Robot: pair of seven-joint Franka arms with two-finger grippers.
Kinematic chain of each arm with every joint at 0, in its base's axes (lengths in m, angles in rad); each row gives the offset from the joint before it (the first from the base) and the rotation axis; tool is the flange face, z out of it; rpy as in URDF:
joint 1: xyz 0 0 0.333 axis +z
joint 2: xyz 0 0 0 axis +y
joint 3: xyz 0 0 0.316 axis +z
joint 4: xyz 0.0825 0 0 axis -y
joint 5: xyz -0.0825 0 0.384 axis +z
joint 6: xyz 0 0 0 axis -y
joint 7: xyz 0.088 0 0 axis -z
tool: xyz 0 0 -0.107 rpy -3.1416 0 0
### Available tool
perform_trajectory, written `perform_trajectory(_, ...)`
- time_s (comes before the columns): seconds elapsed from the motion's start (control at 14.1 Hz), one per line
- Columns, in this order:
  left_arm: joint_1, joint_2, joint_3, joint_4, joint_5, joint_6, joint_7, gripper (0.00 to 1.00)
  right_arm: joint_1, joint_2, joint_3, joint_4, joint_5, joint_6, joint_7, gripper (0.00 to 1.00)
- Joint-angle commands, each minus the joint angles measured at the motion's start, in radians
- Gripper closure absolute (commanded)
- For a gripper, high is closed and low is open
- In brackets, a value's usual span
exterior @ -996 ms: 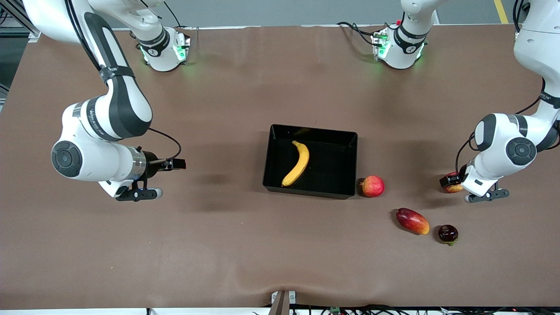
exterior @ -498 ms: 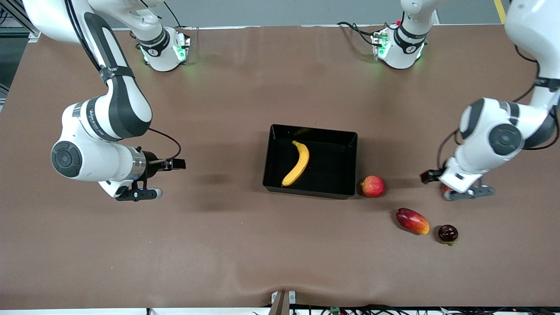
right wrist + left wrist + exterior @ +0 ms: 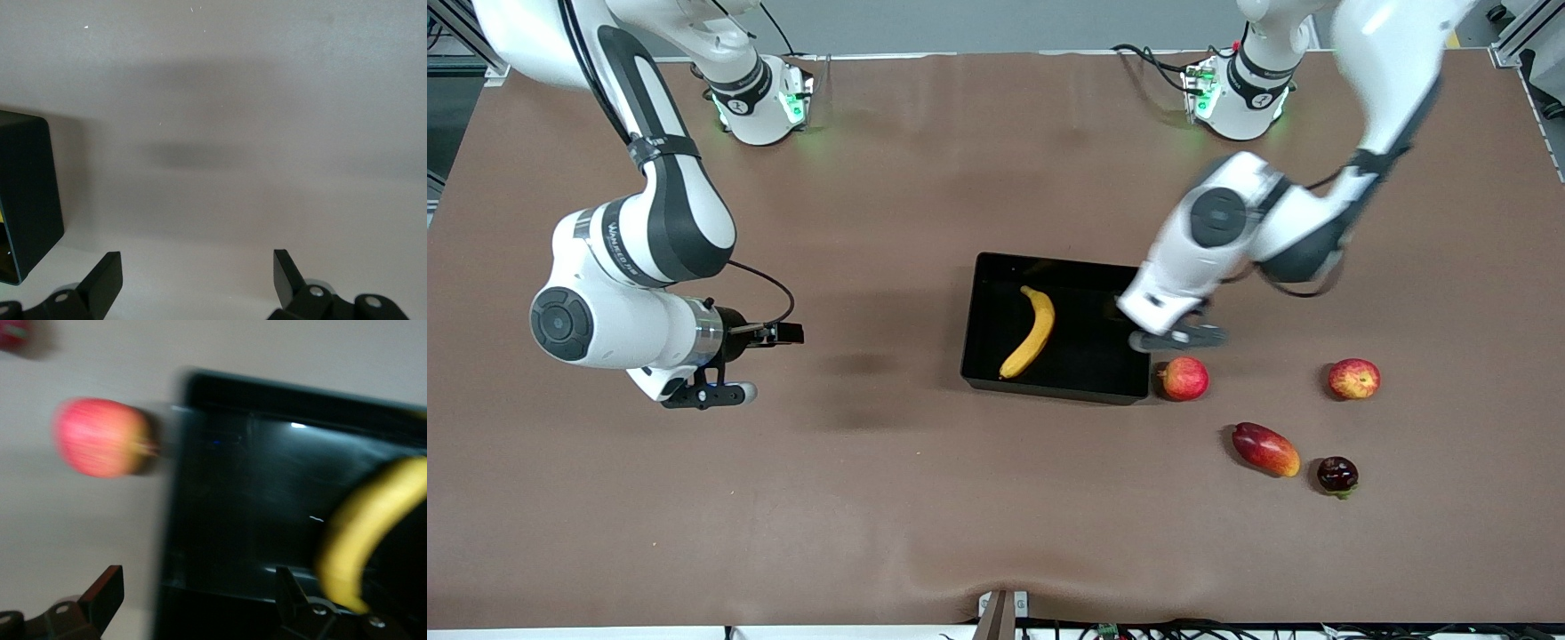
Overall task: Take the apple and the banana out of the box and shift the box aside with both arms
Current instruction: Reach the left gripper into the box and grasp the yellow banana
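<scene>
I see the apple (image 3: 1353, 379) already out on the desk toward the left arm's end. The banana (image 3: 1031, 332) lies in the box (image 3: 1060, 388) mid-desk. My left gripper (image 3: 1172, 337) hangs released over the box's wall; I'd centre it across the banana's middle before descending. My right gripper (image 3: 710, 391) waits released near the right arm's end.

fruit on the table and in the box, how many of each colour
Yellow: 1, the banana lying in the box
Red with yellow streaks: 1, the apple on the table toward the left arm's end
Pinkish red: 1, the round fruit beside the box
Red and yellow, elongated: 1, the mango-like fruit
Dark red: 1, the small fruit
Total: 5
</scene>
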Motion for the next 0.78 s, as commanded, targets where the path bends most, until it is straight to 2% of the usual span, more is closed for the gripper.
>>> perform_trajectory(0.0,-0.121,0.111,0.027,0.117,0.012,-0.002,-0.025,0.00,0.001,-0.002,-0.001,0.000,0.013,-0.004,0.016,0.00)
perform_trajectory(0.21,-0.310,0.206,0.123,0.229,0.052,0.003,-0.073,0.00,-0.007,0.002,-0.001,-0.001,0.013,-0.004,0.016,0.00)
perform_trajectory(0.36,-0.451,0.251,0.244,0.290,0.049,0.004,-0.107,0.00,-0.010,0.008,-0.003,-0.004,0.012,-0.002,0.016,0.00)
perform_trajectory(0.5,-0.537,0.285,0.341,0.297,0.042,0.062,-0.141,0.00,-0.013,0.008,-0.006,-0.018,0.001,0.001,0.015,0.00)
perform_trajectory(0.71,-0.559,0.338,0.358,0.295,0.061,0.165,-0.169,0.00,-0.027,0.010,-0.008,-0.029,0.001,0.001,0.015,0.00)
